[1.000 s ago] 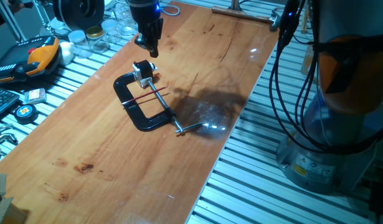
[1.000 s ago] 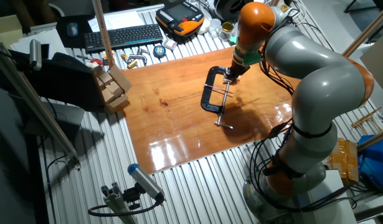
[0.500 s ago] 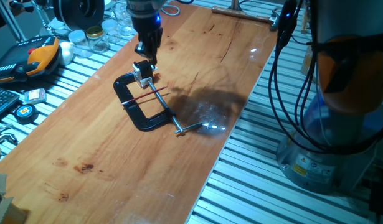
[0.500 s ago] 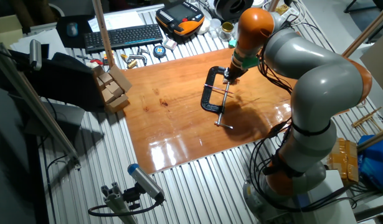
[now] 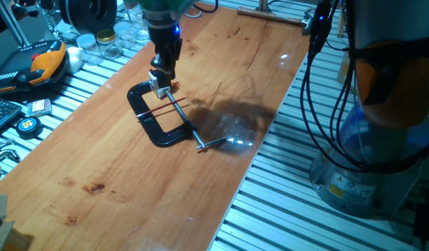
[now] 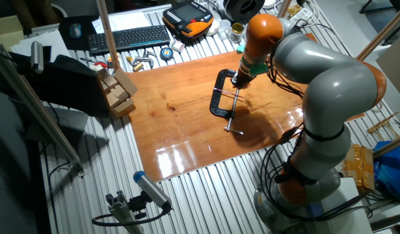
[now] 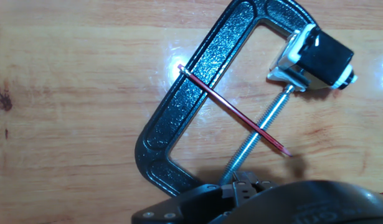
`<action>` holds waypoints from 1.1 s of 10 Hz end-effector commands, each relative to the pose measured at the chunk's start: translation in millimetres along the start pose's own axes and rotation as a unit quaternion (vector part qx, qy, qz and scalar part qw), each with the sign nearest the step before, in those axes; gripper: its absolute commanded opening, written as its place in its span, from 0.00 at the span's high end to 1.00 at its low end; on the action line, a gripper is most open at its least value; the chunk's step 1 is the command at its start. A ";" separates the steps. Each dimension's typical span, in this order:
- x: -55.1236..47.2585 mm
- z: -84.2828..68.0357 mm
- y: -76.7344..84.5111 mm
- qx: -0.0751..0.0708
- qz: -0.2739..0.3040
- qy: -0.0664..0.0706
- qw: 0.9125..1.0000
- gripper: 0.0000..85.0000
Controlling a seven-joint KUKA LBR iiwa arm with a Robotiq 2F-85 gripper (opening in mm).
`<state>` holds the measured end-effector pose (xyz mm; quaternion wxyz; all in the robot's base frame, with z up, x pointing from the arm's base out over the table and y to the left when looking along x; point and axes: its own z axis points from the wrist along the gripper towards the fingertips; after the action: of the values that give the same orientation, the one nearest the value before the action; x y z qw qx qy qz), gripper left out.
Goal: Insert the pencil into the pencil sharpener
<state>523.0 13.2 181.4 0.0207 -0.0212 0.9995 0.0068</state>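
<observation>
Here the pencil [image 7: 235, 112] lies flat across the black C-clamp [image 7: 179, 118], one end resting on the clamp's spine and the other reaching past the steel screw rod [image 7: 258, 138] onto the bare wood, so that it crosses over the rod at a slant. The pencil sharpener [image 7: 316, 61] sits pinched in the clamp's mouth, between the upper arm and the end of the screw rod, apart from the pencil. Clamp, pencil [image 5: 165, 108] and sharpener [image 5: 158, 83] lie roughly in the middle of the wooden table [image 5: 130, 188], well away from its left edge. The gripper [image 5: 164, 67] hangs just above the sharpener, fingers pointing down; whether they stand apart or together cannot be told from either fixed view, and the hand view shows them only along its bottom edge.
</observation>
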 end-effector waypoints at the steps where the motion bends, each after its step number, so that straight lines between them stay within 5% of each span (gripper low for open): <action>1: 0.5 2.1 1.4 -0.001 0.001 0.000 1.000 1.00; 11: -4.9 18.1 5.4 0.001 -0.029 -0.002 1.000 1.00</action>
<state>528.4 19.1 163.2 0.0227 -0.0535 0.9983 0.0054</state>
